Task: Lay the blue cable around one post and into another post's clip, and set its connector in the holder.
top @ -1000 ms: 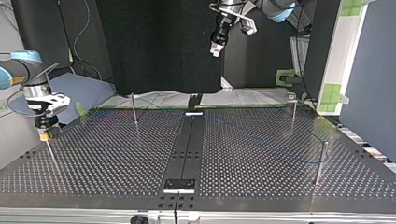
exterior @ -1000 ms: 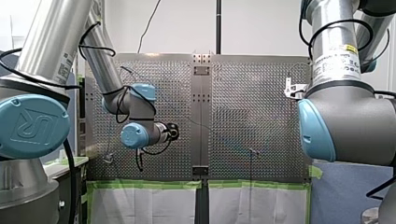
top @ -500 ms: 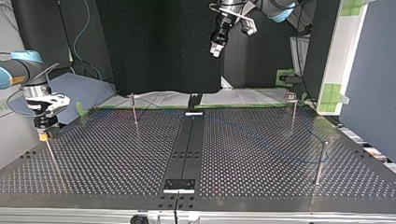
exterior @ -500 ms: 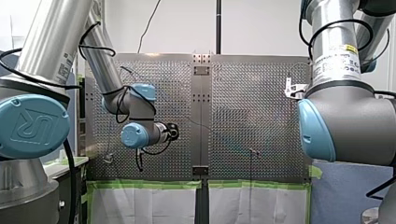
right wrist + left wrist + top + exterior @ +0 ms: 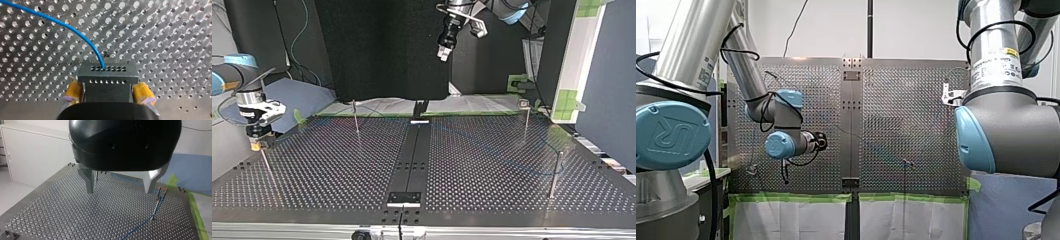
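One connector [image 5: 108, 75] end in right hand [image 5: 108, 92]

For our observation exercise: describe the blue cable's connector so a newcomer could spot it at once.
Start at the perforated metal table, then find my right claw with yellow pads over it. Between those pads sits the connector, a dark grey block. Unlike anything nearby, it has two rows of small holes, and the blue cable enters one.
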Robot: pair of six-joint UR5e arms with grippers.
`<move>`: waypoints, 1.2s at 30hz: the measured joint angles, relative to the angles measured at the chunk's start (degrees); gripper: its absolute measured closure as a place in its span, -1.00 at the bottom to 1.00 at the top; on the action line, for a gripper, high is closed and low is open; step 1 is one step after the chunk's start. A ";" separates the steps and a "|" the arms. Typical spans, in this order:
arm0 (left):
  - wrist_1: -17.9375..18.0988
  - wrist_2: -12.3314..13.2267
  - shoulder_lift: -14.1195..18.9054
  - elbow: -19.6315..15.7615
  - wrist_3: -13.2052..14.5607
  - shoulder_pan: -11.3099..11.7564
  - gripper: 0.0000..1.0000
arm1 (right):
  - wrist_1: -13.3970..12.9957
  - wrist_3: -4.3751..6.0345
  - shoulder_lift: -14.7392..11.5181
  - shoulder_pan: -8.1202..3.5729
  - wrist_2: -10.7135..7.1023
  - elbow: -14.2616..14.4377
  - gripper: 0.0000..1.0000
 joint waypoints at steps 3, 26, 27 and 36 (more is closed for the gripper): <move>0.00 0.00 0.01 0.01 0.00 0.05 -0.96 | 0.02 0.00 -0.01 -0.01 0.21 0.00 -0.97; -0.06 0.08 0.01 0.01 0.00 0.39 -0.96 | 0.36 0.00 -0.07 -0.17 7.56 0.07 -0.97; -0.07 0.08 0.01 0.02 0.00 0.43 -0.96 | 0.39 0.02 -0.07 -0.17 8.08 0.07 -0.97; -0.16 0.16 0.01 -0.01 0.11 0.70 -0.96 | 0.55 0.07 -0.09 -0.18 11.81 0.28 -0.97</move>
